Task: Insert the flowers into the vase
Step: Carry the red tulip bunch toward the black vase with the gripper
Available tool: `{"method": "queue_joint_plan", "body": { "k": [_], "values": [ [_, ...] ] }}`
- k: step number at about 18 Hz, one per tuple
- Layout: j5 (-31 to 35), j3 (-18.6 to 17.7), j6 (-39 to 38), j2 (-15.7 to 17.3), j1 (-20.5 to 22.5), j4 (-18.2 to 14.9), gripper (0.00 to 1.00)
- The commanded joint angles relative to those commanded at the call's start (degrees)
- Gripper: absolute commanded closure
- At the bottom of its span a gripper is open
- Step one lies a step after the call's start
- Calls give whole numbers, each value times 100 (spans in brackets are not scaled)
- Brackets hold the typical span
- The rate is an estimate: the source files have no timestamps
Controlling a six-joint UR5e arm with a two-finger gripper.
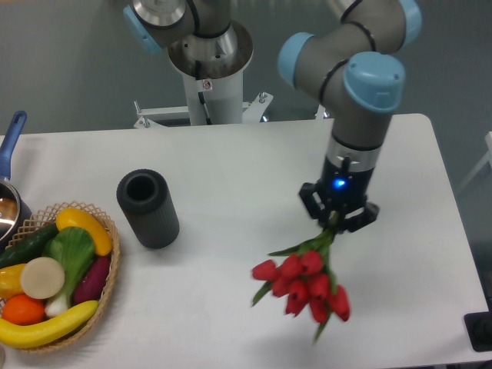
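Red tulip buds hang below the gripper [337,221], which is pinched on the green stems of the flowers [301,286]; bunch held off the bench [246,161], right of centre. Arm comes in from approx 12 o'clock, wrist tilted a little off straight down. Flowers' long axis runs stems at 1 o'clock to buds at 7 o'clock. Vase [147,207] stands upright well apart at 9 o'clock, mouth up, beside a wicker basket [108,284] w/ fruit & veg.

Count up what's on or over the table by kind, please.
Flower bunches: 1, the flowers, held in the tool
Vases: 1, the vase
Baskets of produce: 1, the basket
Pots: 1, the pot
Total: 4
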Motion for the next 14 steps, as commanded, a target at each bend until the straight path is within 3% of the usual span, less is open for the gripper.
{"method": "queue_joint_plan", "body": {
  "k": [5,8,11,14],
  "values": [
    [-828,-168,-17,361,-245,61,100],
    [-2074,-212,-525,431,-273,639,100],
    [-2753,-431,-589,475,-290,1290,100],
    [-3070,-677,-554,572,-378,1380,100]
  ]
}}
